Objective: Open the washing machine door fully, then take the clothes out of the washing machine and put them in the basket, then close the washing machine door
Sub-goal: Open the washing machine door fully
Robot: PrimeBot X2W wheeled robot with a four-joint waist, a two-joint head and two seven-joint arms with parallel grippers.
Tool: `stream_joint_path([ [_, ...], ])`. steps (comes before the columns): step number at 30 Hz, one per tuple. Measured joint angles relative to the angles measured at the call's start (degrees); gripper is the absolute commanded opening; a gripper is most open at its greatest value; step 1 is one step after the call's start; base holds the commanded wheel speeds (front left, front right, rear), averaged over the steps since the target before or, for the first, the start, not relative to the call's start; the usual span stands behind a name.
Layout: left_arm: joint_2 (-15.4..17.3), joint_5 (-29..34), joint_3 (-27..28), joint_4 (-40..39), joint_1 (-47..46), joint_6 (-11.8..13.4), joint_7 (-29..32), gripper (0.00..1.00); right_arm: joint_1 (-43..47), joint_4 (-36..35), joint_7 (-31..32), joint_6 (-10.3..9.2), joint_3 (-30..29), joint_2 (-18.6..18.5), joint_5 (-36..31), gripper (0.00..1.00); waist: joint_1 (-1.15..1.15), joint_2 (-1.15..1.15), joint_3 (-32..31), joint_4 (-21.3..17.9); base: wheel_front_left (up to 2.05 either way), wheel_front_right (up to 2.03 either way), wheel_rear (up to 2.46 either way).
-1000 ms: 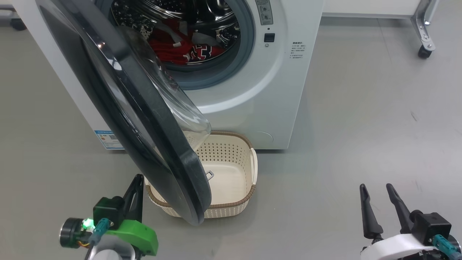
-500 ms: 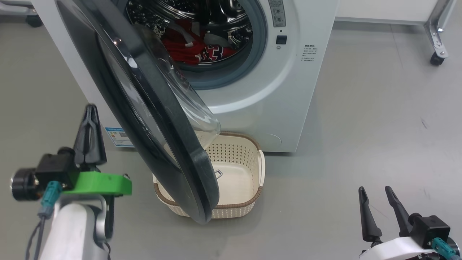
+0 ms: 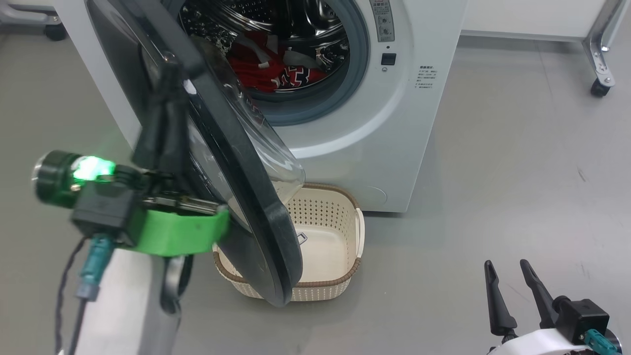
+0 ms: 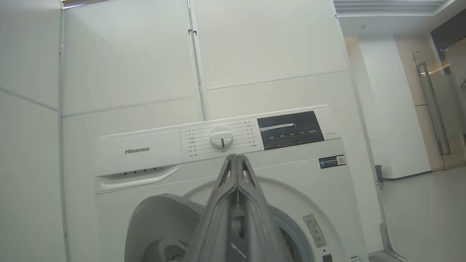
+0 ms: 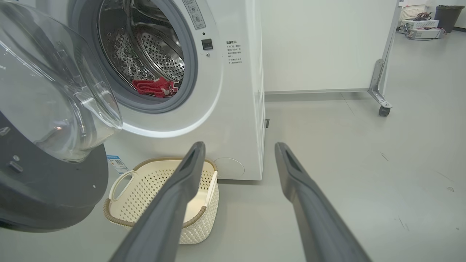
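Jutting forward edge-on, the washing machine door (image 3: pixel 246 197) stands ajar; left pincer (image 4: pixel 236 157) clenched, right pincer (image 3: pixel 506 266) released.

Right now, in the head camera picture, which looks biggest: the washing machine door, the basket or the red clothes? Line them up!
1. The washing machine door: it is nearest the camera, so it looks extra big.
2. The basket: it is partly hidden behind the door.
3. The clothes: a small red patch, farther away.

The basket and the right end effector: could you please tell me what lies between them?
Bare grey floor lies between the basket and the open right end effector, with nothing on that stretch, as the head view shows.
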Motion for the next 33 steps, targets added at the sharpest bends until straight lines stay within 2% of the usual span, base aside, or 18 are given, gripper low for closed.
stream_joint_path([
  [9, -0.3, -3.4, -9.9, -3.6, -0.4, -5.0, 6.7, 0.00, 0.9, 1.0, 0.0, 0.58, -0.2, 0.6, -0.5, 1.00, 0.00, 0.00, -0.9, 0.1, 0.00, 0.00, 0.00],
  [13, -0.3, -6.6, -14.5, -4.4, 1.4, -5.8, 11.1, 0.00, 1.1, 1.2, 0.0, 0.92, -0.5, 1.0, -0.5, 1.00, 0.00, 0.00, -1.3, 0.1, 0.00, 0.00, 0.00],
  [23, -0.2, -12.3, -21.1, -5.1, 9.7, -5.6, 18.3, 0.00, 1.6, 1.2, 0.0, 1.49, -1.2, 1.5, -1.1, 1.00, 0.00, 0.00, -1.0, 0.4, 0.00, 0.00, 0.00],
  [27, -0.1, -13.5, -23.1, -4.1, 13.0, -4.5, 20.0, 0.00, 1.6, 1.1, 0.0, 1.54, -1.5, 1.7, -1.1, 1.00, 0.00, 0.00, -0.5, 0.4, 0.00, 0.00, 0.00],
  [33, -0.1, -12.2, -22.8, -2.8, 13.8, -1.7, 20.4, 0.00, 1.6, 1.0, 0.0, 2.18, -1.7, 1.9, -1.5, 1.00, 0.00, 0.00, 0.4, 0.1, 0.00, 0.00, 0.00],
])
